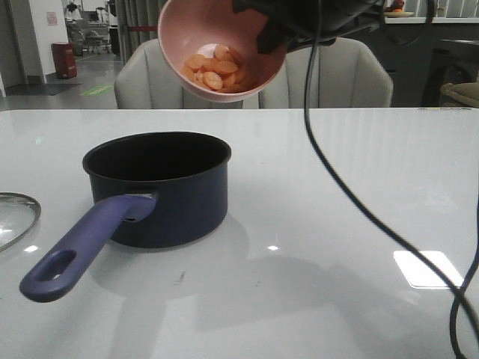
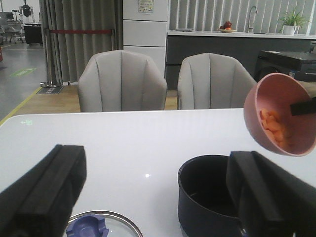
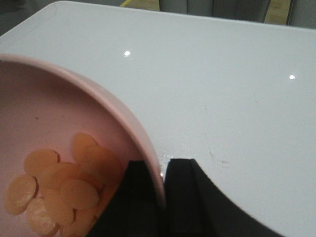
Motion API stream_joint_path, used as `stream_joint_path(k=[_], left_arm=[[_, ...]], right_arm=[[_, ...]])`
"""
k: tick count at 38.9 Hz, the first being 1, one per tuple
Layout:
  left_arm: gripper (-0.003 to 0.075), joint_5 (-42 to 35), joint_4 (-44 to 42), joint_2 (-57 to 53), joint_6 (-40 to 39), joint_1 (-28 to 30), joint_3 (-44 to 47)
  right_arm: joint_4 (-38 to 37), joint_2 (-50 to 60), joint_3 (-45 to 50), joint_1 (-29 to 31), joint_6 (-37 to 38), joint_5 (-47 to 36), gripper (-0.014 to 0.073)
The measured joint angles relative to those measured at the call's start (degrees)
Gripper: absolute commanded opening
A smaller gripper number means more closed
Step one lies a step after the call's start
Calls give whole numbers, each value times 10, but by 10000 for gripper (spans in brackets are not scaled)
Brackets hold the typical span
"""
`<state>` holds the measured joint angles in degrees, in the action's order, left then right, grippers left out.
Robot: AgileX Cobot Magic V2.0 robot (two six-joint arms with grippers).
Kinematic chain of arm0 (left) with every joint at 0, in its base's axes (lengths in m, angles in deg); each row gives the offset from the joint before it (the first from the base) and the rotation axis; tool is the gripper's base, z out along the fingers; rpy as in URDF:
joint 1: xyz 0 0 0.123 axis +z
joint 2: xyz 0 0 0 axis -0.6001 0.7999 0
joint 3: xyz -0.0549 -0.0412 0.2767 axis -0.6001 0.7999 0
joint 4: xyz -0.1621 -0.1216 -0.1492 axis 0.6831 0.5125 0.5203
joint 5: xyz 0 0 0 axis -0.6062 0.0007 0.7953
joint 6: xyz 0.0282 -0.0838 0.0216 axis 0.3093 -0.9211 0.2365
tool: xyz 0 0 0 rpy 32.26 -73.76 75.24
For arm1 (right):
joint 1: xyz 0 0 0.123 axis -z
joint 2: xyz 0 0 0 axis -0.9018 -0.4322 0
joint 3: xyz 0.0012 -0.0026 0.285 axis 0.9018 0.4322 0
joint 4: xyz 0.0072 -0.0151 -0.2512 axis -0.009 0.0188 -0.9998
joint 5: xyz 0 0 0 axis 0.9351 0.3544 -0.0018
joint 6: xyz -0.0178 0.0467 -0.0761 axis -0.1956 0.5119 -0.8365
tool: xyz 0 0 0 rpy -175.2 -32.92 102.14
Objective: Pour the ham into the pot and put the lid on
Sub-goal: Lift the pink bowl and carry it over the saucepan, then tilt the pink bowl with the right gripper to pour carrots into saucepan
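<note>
in the front view the right claw (image 1: 271, 36) holds a pink bowl (image 1: 221, 48) high above the white desk (image 1: 359, 194), tilted so its open side faces the camera. the ham (image 1: 213, 69) lies as a heap of small orange slices in the low part of the bowl. under it, a little to the left, the pot (image 1: 161, 187) stands upright on the desk, and its purple-blue handle (image 1: 82, 247) points toward the camera and to the left. inside, the pot looks dark and i cannot tell if something is in it. only an edge of the lid (image 1: 16, 217) shows at the left border, flat on the desk, apart from the pot.

the right wrist view shows what the front view hides: the two dark fingers (image 3: 185, 197) are pinched on the rim of the bowl (image 3: 123, 118), one inside and one outside, with the ham (image 3: 59, 190) beside the inner finger.

the left wrist view shows the left claw (image 2: 158, 197), which the front view does not show. its jaws stand wide apart and hold nothing. between them appear the blue knob of the lid (image 2: 86, 228) and the pot (image 2: 205, 197), and the bowl (image 2: 279, 116) hangs above the pot, toward its right. two grey chairs (image 2: 121, 81) stand behind the desk.
</note>
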<state>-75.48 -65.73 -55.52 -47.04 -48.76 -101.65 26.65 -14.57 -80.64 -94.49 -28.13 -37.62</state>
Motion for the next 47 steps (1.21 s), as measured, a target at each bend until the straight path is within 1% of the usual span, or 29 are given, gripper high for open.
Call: stream_joint_path(k=[3,10,14,20,25,30,36,41,47], left_arm=[[617,0,0,0,0,0,0],[617,0,0,0,0,0,0],[617,0,0,0,0,0,0],[617,0,0,0,0,0,0],[617,0,0,0,0,0,0],[617,0,0,0,0,0,0],[617,0,0,0,0,0,0],[617,0,0,0,0,0,0],[617,0,0,0,0,0,0]], right_arm=[[1,-28,0,-11,-20,-45,130],[4,-60,-7,-26,-73,-104,130],[5,-60,-9,-43,-124,-145,130],[5,-60,-11,-73,-209,-180,130],[5,-60,-11,-95,-265,-233,130],[6,-60,-11,-107,-299,-287,130],[8,-63,-11,-112,-326,-318,130],[7,-76,-11,-117,-351,-367,130],[-25,-105,-11,-129,-386,-422,130]])
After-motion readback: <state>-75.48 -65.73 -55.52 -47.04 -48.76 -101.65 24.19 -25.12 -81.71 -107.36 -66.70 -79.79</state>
